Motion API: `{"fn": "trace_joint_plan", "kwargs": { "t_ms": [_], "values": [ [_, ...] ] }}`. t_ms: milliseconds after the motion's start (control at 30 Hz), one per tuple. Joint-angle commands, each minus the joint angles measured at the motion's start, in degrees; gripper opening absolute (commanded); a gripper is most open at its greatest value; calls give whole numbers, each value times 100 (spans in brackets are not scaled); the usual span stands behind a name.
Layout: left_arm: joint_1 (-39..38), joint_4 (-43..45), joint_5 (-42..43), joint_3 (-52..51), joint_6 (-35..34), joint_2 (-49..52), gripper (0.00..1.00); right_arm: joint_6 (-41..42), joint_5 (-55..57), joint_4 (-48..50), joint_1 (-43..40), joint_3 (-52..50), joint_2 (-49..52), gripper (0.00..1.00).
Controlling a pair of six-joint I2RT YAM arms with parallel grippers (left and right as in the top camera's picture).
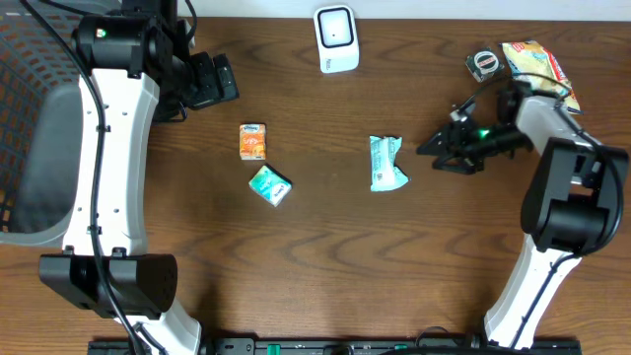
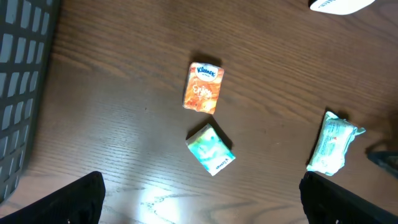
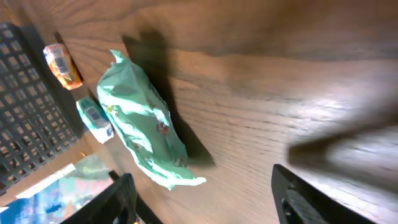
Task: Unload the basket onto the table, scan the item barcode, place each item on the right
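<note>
Left gripper (image 2: 199, 186) hangs over the table's left side, fingers spread wide and holding nothing. Under it lie an orange tissue pack (image 1: 253, 141) and a small teal pack (image 1: 269, 184). A white scanner (image 1: 336, 38) stands at the far edge. Further right the pale green wipes pack (image 1: 386, 163), crinkled with pinched ends, lies flat on the wood, near the right gripper (image 1: 432, 150), whose fingers stand apart, empty
</note>
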Motion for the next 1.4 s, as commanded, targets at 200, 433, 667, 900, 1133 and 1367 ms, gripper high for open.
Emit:
{"fn": "trace_joint_plan", "kwargs": {
  "t_ms": [200, 433, 667, 900, 1133, 1367],
  "values": [
    [35, -20, -76, 20, 35, 31, 98, -271, 227, 201, 645, 181, -85, 68],
    [35, -20, -76, 20, 35, 31, 98, 212, 938, 638, 1316, 179, -85, 64],
    [35, -20, -76, 20, 35, 31, 98, 664, 1515, 901, 1805, 37, -83, 40],
    [35, -20, -74, 20, 35, 31, 98, 1069, 1499, 1062, 1919, 13, -116, 1],
    [35, -20, -76, 20, 35, 31, 98, 492, 155, 1220, 1744, 485, -466, 1],
    [35, -20, -74, 20, 35, 31, 98, -289, -1344, 1661, 1711, 1062, -1178, 1]
  ]
}}
